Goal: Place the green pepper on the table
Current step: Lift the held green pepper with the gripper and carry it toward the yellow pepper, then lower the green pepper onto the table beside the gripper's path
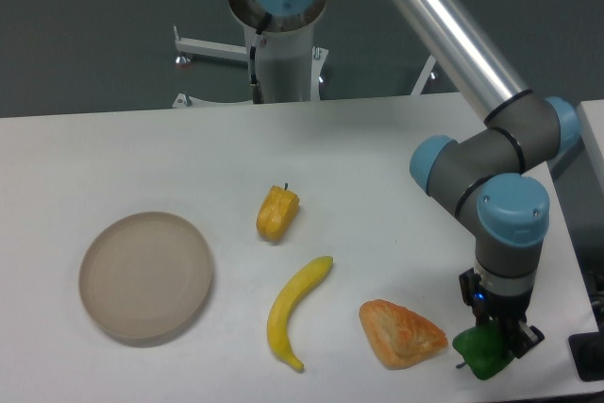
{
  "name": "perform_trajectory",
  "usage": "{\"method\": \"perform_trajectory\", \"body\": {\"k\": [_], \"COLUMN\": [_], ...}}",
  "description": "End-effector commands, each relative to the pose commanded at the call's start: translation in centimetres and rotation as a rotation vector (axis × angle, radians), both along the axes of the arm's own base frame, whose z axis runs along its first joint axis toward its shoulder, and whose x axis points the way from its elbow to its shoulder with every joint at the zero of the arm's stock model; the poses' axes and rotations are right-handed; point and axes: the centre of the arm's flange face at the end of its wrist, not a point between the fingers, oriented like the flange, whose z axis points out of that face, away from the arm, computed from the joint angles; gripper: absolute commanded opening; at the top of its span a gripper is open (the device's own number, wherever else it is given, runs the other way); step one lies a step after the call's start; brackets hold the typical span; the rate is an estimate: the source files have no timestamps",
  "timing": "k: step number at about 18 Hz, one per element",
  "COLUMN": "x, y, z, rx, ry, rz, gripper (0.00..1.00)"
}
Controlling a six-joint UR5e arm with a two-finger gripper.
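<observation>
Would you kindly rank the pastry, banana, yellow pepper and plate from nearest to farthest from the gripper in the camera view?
Measured from the gripper, at the table's near right edge:
1. Pastry, just to its left.
2. Banana, further left, near the front.
3. Yellow pepper, at mid-table, further back.
4. Plate, far left.

gripper point(497, 344) jaws visible below wrist.

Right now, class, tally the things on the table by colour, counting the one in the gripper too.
Yellow: 2, pepper and banana
Green: 1, pepper in the gripper
Orange: 1, pastry
Beige: 1, plate
Total: 5
</observation>
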Motion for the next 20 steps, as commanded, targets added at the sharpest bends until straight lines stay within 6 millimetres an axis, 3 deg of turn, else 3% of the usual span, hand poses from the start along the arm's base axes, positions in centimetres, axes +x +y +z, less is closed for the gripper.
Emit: {"method": "perform_trajectory", "body": {"k": [4,9,12,16,20], "x": [-0.2,1.1,2.7,5.1,7.2], "y": [-4.8,-11.2,-14.7,-17.8,-20.4], "z": [0.8,1.0,0.3,-0.9,-4.1], "rx": [0.000,-0.033,-0.061,-0.087,-0.049], "ry": [-0.058,-0.105,-0.144,-0.191,-0.313], "rz": [0.030,-0.022,-0.001,0.016,0.051], "gripper": [0.32,0.32,0.32,0.32,0.32]}}
